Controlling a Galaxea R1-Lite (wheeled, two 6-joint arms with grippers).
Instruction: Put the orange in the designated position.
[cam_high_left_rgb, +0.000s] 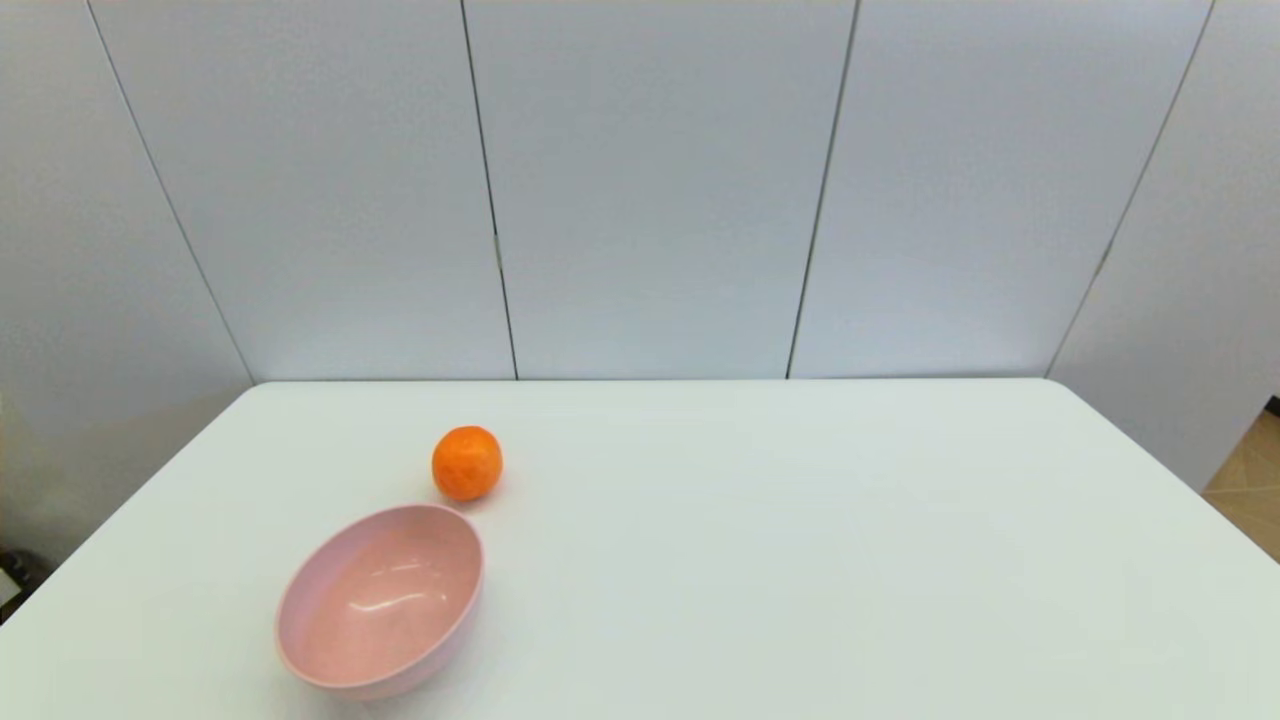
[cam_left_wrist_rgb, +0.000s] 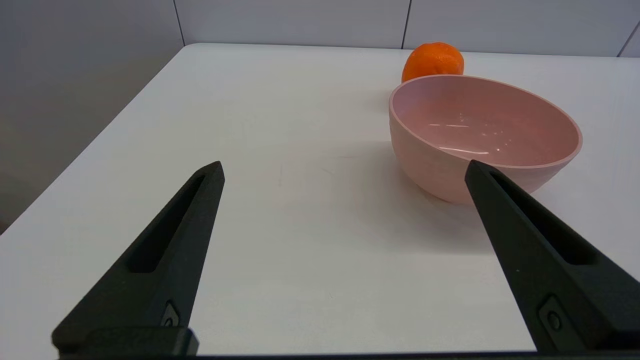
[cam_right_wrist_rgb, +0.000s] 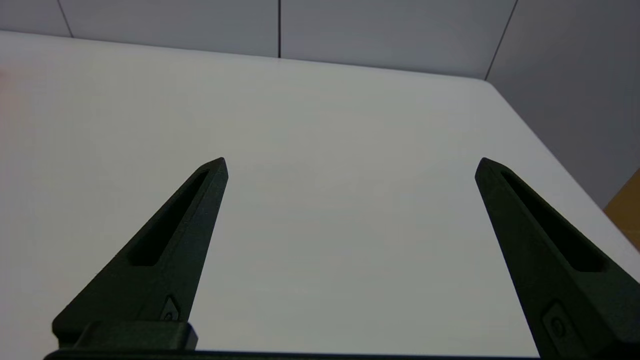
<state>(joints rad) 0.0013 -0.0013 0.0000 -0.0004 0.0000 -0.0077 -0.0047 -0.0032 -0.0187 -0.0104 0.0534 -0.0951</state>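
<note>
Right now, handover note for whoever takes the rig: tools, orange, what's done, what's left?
Left tool: open, holding nothing, low over the table on the near side of the pink bowl; out of the head view.
Right tool: open, holding nothing, over bare table on the right side; also out of the head view.
Orange: on the table just behind the bowl, close to its far rim; contact cannot be told.
Pink bowl: upright, nothing in it.
Done: nothing visible, orange not grasped.
Left: pick up the orange and place it. The bowl is likely the target, and the left tool is nearer.
</note>
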